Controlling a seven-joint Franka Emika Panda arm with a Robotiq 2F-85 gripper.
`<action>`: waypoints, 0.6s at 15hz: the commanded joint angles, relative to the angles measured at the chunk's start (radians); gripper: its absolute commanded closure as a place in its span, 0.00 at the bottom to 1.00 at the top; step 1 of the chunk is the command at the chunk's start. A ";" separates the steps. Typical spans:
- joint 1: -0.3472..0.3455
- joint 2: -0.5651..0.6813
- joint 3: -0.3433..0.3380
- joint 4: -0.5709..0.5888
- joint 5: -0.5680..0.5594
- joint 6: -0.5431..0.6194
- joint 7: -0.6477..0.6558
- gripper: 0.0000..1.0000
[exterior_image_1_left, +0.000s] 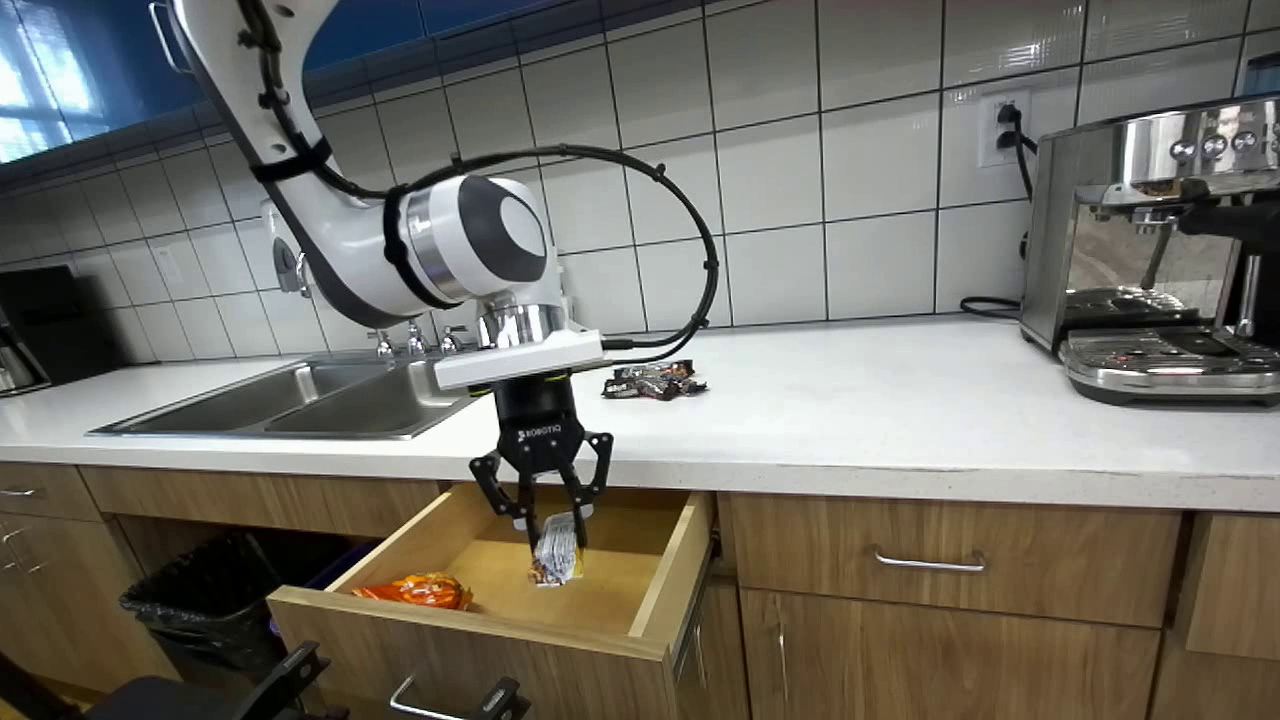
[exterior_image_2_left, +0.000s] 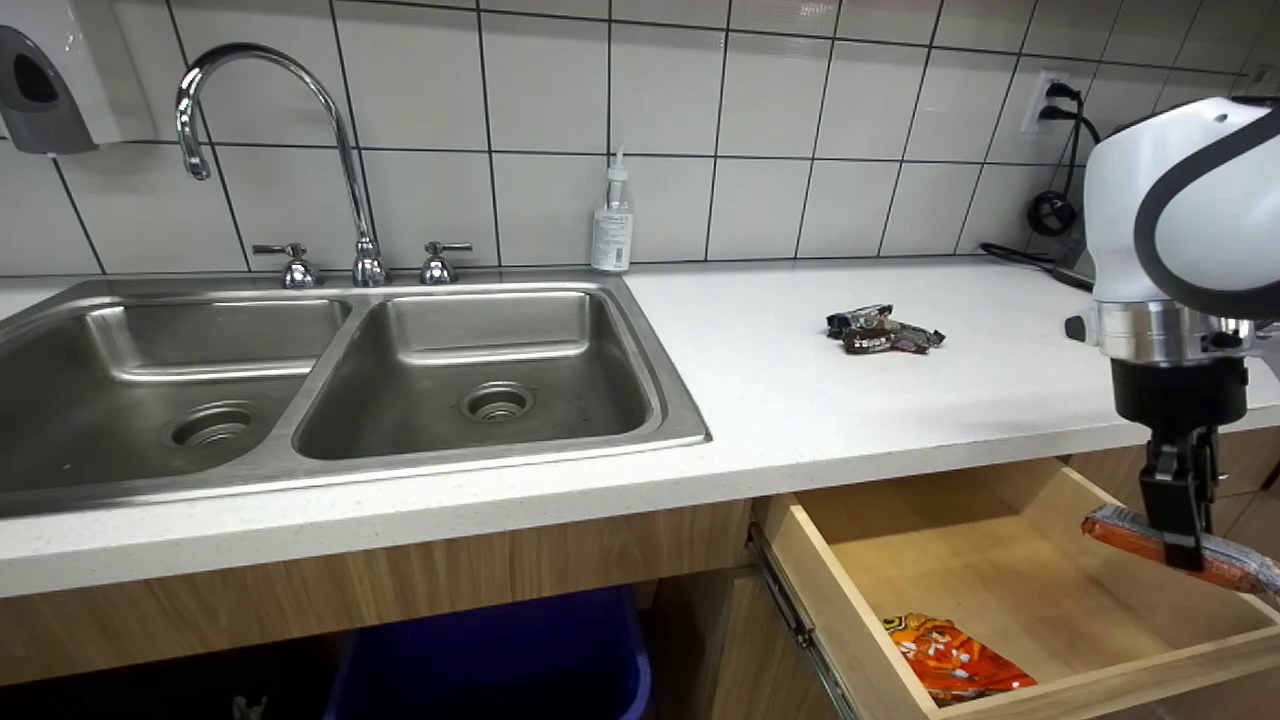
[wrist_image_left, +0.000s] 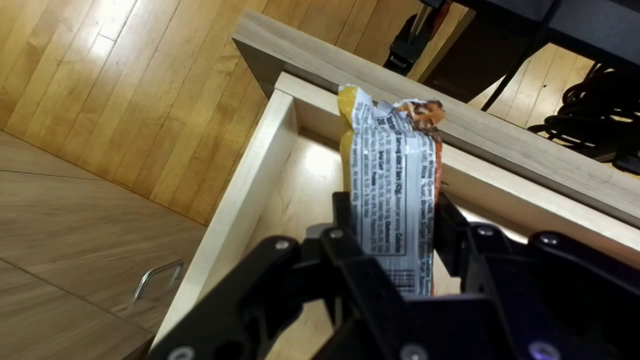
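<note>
My gripper (exterior_image_1_left: 557, 538) is shut on a wrapped snack bar (wrist_image_left: 390, 175), its fingers (wrist_image_left: 344, 212) pressing the two long edges. The bar has a silver back with printed text, and orange and yellow edges. In the wrist view its near end is partly hidden by the gripper. Both exterior views show the bar hanging within or just above the pulled-out wooden drawer (exterior_image_1_left: 665, 590), apart from the drawer's floor (exterior_image_2_left: 980, 545). An orange packet (exterior_image_2_left: 955, 660) lies in the drawer's front corner on the sink side.
Several dark wrapped bars (exterior_image_1_left: 655, 382) are piled on the white counter (exterior_image_1_left: 850, 400). A double steel sink (exterior_image_2_left: 680, 400) and a pump bottle (exterior_image_2_left: 612, 225) stand to one side, a coffee machine (exterior_image_1_left: 1160, 250) to the other. Below the counter is a black-lined bin (exterior_image_1_left: 205, 590).
</note>
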 joint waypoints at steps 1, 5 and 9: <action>-0.004 0.034 -0.005 0.027 -0.018 0.014 0.022 0.83; -0.007 0.070 -0.010 0.059 -0.014 0.015 0.021 0.83; -0.011 0.109 -0.014 0.097 -0.006 0.014 0.022 0.83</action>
